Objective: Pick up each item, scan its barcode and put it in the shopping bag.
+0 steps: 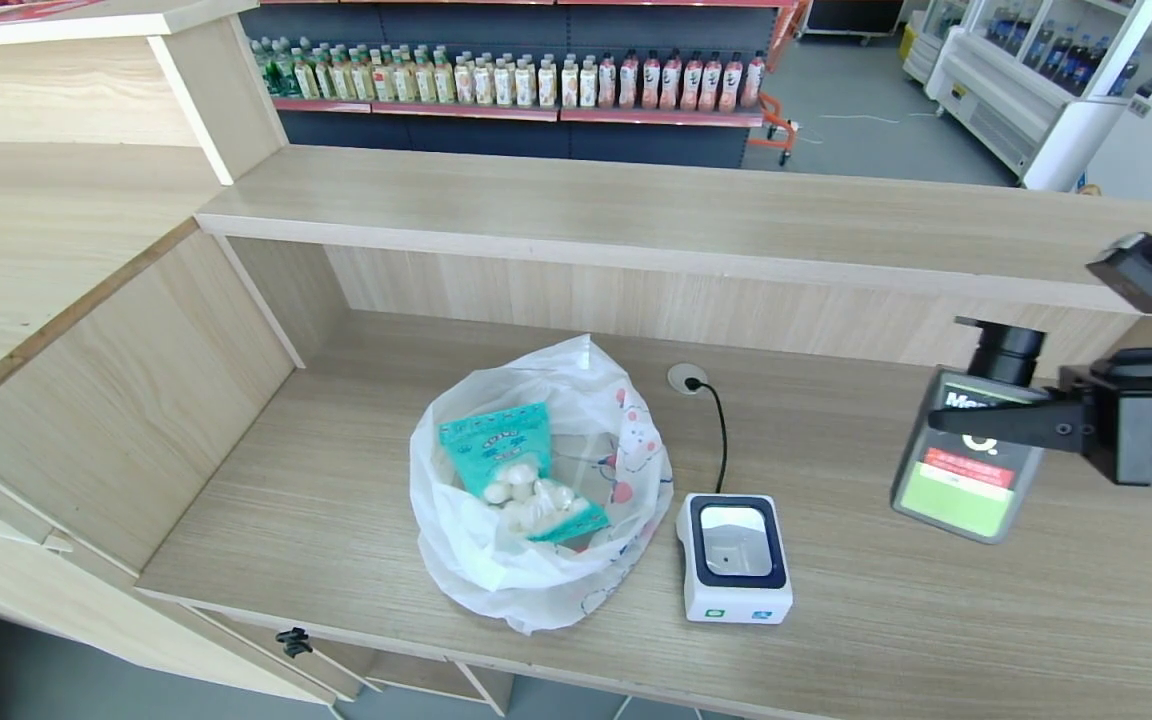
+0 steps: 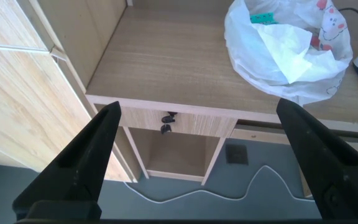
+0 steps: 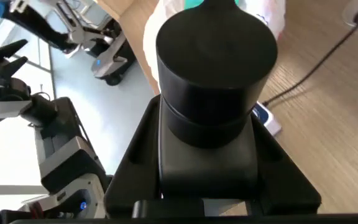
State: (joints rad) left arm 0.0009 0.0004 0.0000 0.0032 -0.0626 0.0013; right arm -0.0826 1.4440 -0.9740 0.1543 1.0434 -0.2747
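Observation:
My right gripper (image 1: pixel 998 420) is shut on a grey bottle (image 1: pixel 966 470) with a black cap and a red and green label, held in the air to the right of the scanner. In the right wrist view the black cap (image 3: pixel 216 68) stands between the fingers of the right gripper (image 3: pixel 213 165). The white scanner (image 1: pixel 736 545) lies on the counter with its dark window facing up. Left of it sits the white shopping bag (image 1: pixel 496 570), holding a teal packet of white sweets (image 1: pixel 516 470). My left gripper (image 2: pixel 197 162) is open, held well higher than the counter top, with the bag (image 2: pixel 291 50) beyond it.
A black cable (image 1: pixel 721 430) runs from the scanner to a grommet hole (image 1: pixel 687 377). A raised wooden ledge (image 1: pixel 636 215) borders the back and a side wall (image 1: pixel 126 400) the left. A drawer with a key (image 2: pixel 166 118) sits under the counter. Bare counter (image 1: pixel 936 620) lies front right.

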